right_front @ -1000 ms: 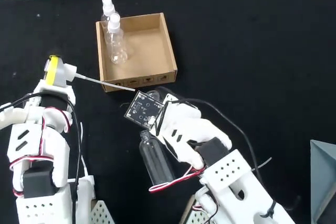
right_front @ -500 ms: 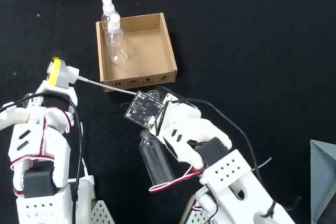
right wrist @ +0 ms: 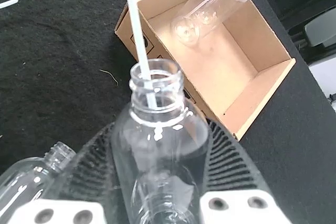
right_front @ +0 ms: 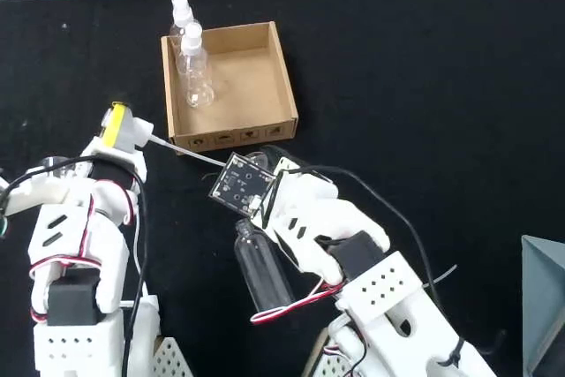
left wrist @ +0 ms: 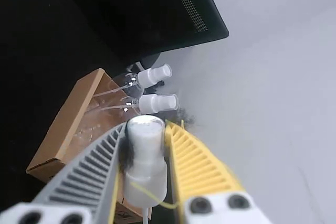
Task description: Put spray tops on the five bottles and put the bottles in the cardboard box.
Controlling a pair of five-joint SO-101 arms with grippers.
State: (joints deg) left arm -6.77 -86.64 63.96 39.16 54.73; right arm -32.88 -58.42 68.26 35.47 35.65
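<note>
spray top (right_front: pixel 119 126): we found it at the left-middle of the high view, clenched between the ribbed jaws of the left gripper (left wrist: pixel 144 129).
dip tube (right_front: pixel 190 154): it ran from the spray top down and to the right; in the right wrist view we saw its tip inside the neck of the open bottle (right wrist: pixel 157 145).
right gripper (right wrist: pixel 160 127): its jaws grasped the open bottle at the centre of the high view, just below the box's lower wall.
cardboard box (right_front: pixel 281 77): it sat upper left of centre.
capped bottles (right_front: pixel 196 68): two lay along its left side, caps over the upper rim.
spare bottle (right_front: pixel 260 271): uncapped, it lay on the black table (right_front: pixel 441 86), lower centre.
</note>
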